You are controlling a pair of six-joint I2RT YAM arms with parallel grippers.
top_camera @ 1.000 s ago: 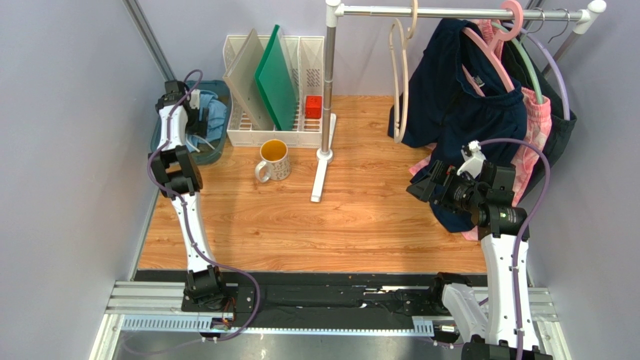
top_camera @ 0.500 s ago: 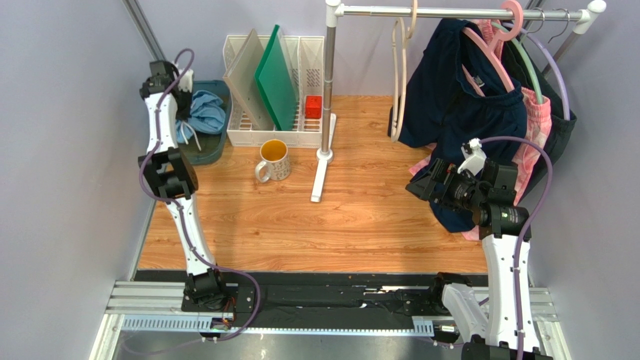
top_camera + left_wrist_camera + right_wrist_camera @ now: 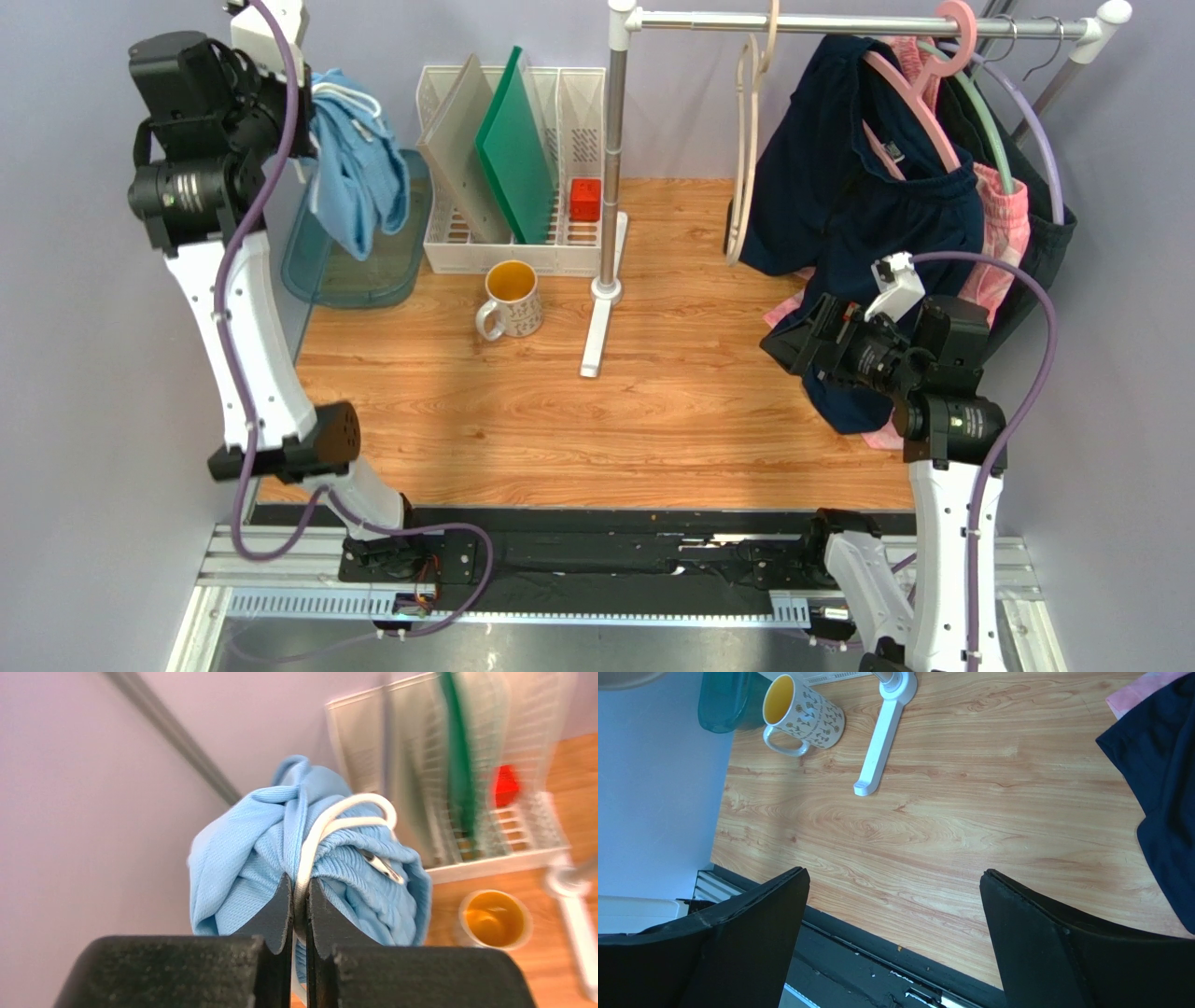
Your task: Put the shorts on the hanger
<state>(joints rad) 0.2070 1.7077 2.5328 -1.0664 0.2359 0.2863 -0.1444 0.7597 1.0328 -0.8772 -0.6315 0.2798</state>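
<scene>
The shorts (image 3: 351,161) hang in the air well to the left of the clothes rail's upright post (image 3: 615,140), bunched into a soft blue bundle above a teal bin (image 3: 330,273). The left gripper (image 3: 298,882) is pressed together on them, pinching the white drawstring (image 3: 337,815) where it loops over the gathered waistband. Whether any fabric is caught with the cord is hard to tell. The high hold looks meant to let the cloth drop free and clear the bin and the dish rack (image 3: 561,245) on the way across. The hanger (image 3: 759,140) hangs from the rail (image 3: 842,23) just right of the post. It is seen nearly edge-on, so its shoulders are hard to read, and a navy garment (image 3: 856,210) crowds it from the far side. The right gripper (image 3: 891,882) hovers right of the post, in front of that garment's lower part, its fingers spread wide and holding nothing. It is probably waiting there to steady the hanger or take a share of the cloth. A mug (image 3: 511,298) stands on the surface (image 3: 673,406) just left of the post's foot. The bundle hides the leg openings and most of the waistband. The left wrist camera's mount is cut off at the top of the overhead view, and the background of the left wrist view is blurred.
</scene>
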